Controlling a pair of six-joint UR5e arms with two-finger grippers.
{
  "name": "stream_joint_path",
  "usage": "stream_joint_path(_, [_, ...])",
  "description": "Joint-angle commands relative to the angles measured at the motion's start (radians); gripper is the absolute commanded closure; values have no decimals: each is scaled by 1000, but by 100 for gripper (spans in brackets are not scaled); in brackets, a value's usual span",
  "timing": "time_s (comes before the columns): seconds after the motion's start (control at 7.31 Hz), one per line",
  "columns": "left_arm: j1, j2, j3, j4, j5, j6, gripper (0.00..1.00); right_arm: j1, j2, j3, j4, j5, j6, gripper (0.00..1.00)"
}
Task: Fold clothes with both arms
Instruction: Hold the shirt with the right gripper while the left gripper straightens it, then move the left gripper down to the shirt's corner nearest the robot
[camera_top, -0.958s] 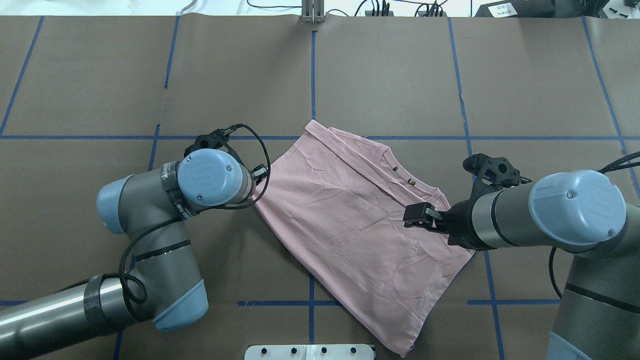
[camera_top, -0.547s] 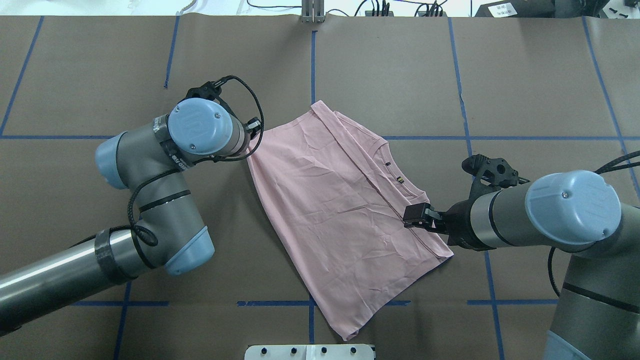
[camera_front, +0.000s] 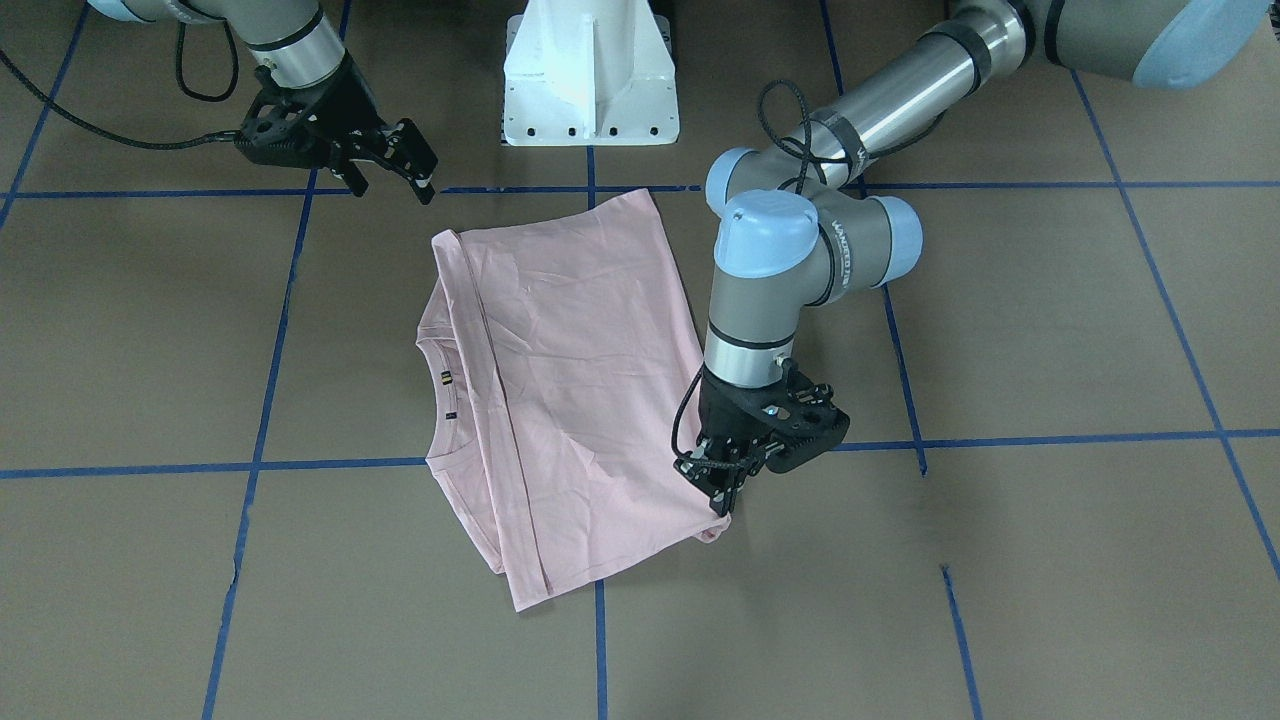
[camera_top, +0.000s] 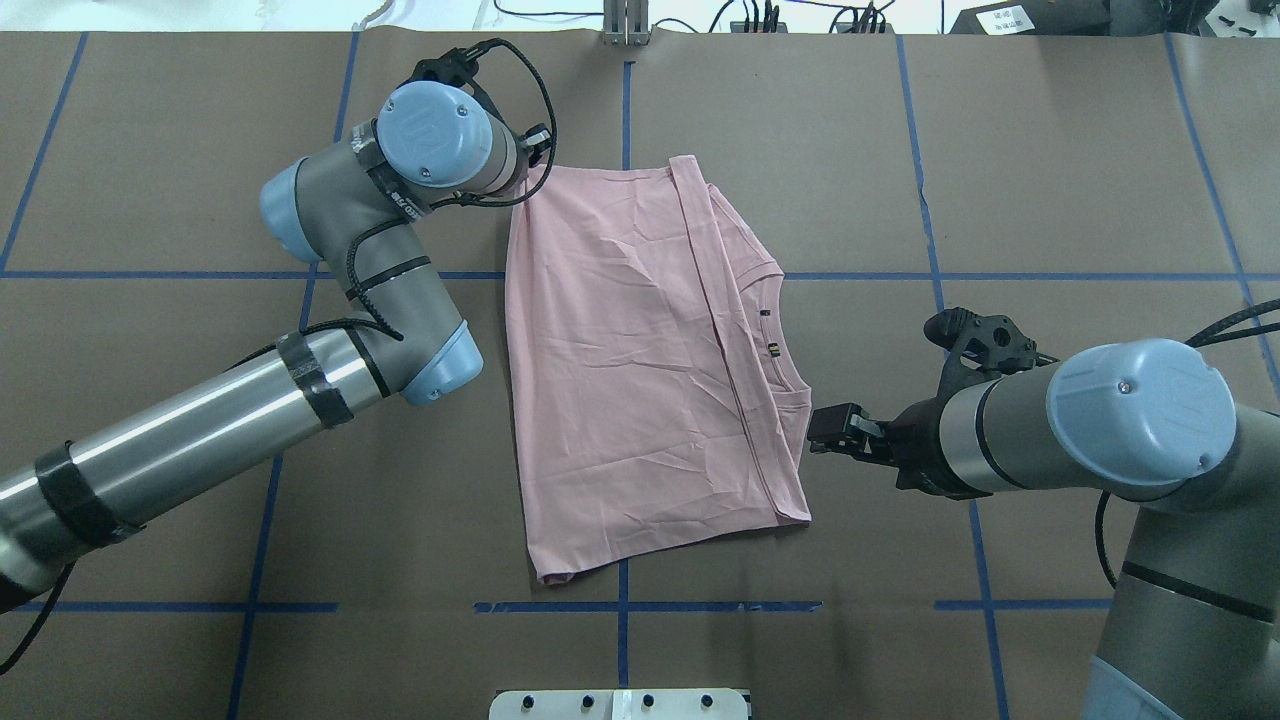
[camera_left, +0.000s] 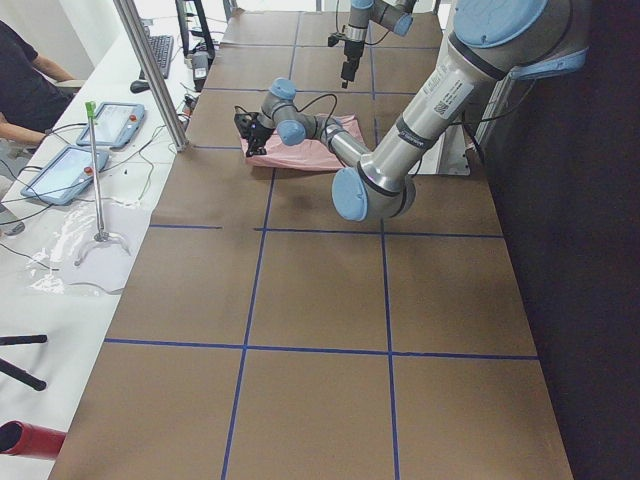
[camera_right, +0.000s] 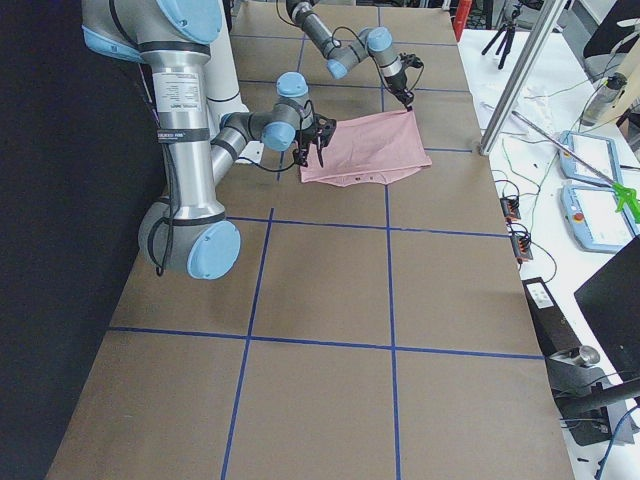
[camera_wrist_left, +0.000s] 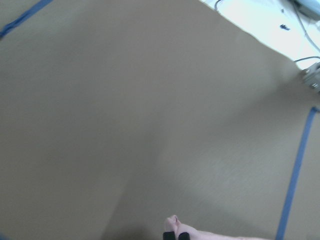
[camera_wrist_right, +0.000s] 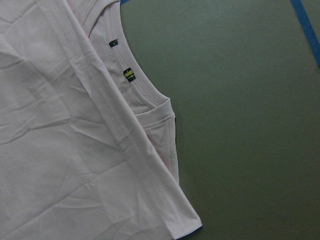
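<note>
Pink T-shirt (camera_top: 640, 350) corner sits pinched in the left hand (camera_front: 722, 492); right hand (camera_front: 392, 186) hangs spread, off the cloth.

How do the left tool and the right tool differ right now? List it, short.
The left tool is shut on a corner of the T-shirt; the right tool is open and holds nothing. The left tool is tilted; the right tool is tilted less, beside the shirt's opposite side. Both are black and two-fingered.
</note>
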Motion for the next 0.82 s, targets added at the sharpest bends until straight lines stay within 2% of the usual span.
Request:
stream_joint_path(0.0, [-15, -74, 233, -208, 77, 98, 100, 1, 57, -37, 0, -3, 5, 0])
stream_joint_path(0.14, [-15, -75, 241, -208, 81, 115, 100, 1, 71, -53, 0, -3, 8, 0])
stream_joint_path(0.27, [-15, -77, 241, -208, 81, 138, 11, 1, 73, -53, 0, -3, 7, 0])
stream_joint_path(0.41, [-15, -83, 239, -210, 81, 184, 0, 3, 73, -53, 0, -3, 7, 0])
stream_joint_path(0.55, [-20, -83, 230, -208, 73, 194, 0, 6, 73, -51, 0, -3, 5, 0])
stream_joint_path(0.68, [-29, -80, 198, -201, 8, 206, 0, 10, 73, -50, 0, -4, 1, 0])
